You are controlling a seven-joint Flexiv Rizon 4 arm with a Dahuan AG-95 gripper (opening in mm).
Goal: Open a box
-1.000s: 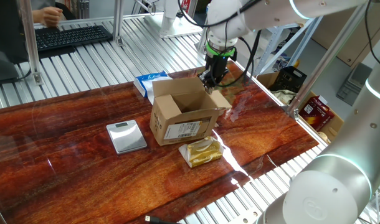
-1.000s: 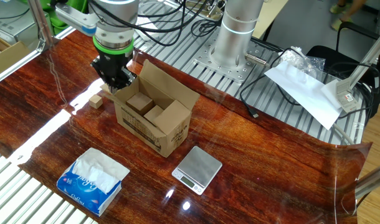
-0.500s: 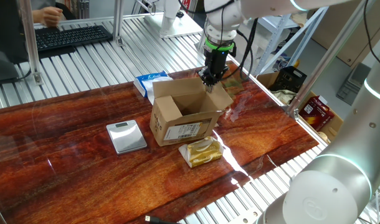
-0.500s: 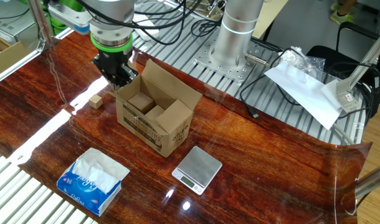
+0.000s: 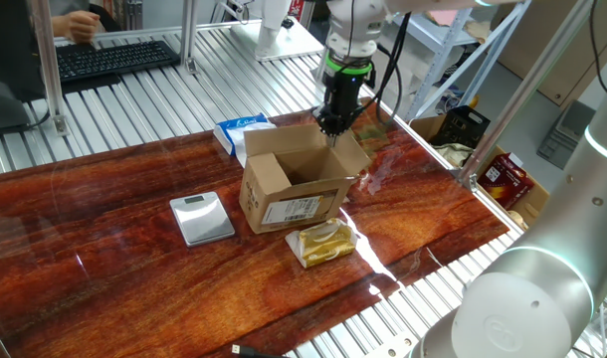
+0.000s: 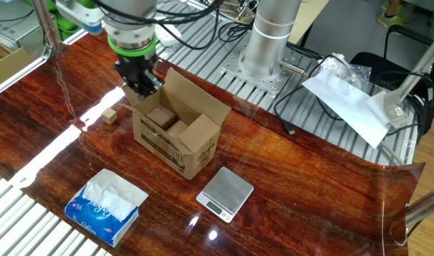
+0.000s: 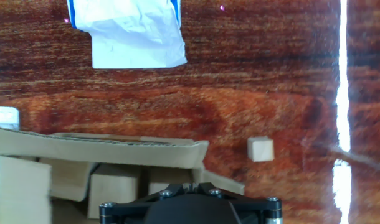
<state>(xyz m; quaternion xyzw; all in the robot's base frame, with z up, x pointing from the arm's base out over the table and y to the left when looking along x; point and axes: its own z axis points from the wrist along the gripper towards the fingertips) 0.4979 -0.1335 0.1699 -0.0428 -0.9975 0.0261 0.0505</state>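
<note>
- Pincer [image 5: 332, 126] hangs pointing straight down at the far edge of the box [image 5: 294, 189], its jaws pressed shut with nothing between them.
- From the other fixed view, that same pincer [image 6: 141, 89] sits just above the box's [image 6: 178, 135] rear corner, by the raised back flap; whether it touches the flap, I can't tell.
- Box stands near the middle of the glossy red-brown wooden surface [image 5: 124, 268], top flaps spread, mouth wide open.
- A white barcode label [image 5: 300, 206] shows on the side facing the one fixed camera.
- Inside the box, smaller brown cartons [image 6: 167, 122] are packed together.
- Hand view looks down past the black body of the hand onto an open flap [image 7: 103, 149] and the cartons below it.
- A little wooden cube [image 6: 109, 115] lies on the surface just beside the box; it shows in the hand view [image 7: 260, 149] too.
- Blue-and-white tissue packet [image 6: 106, 206] lies apart from the box, and a small silver scale [image 6: 225, 193] sits near the box's other side.
- A yellow wrapped packet [image 5: 322, 242] rests just beside the labelled face.
</note>
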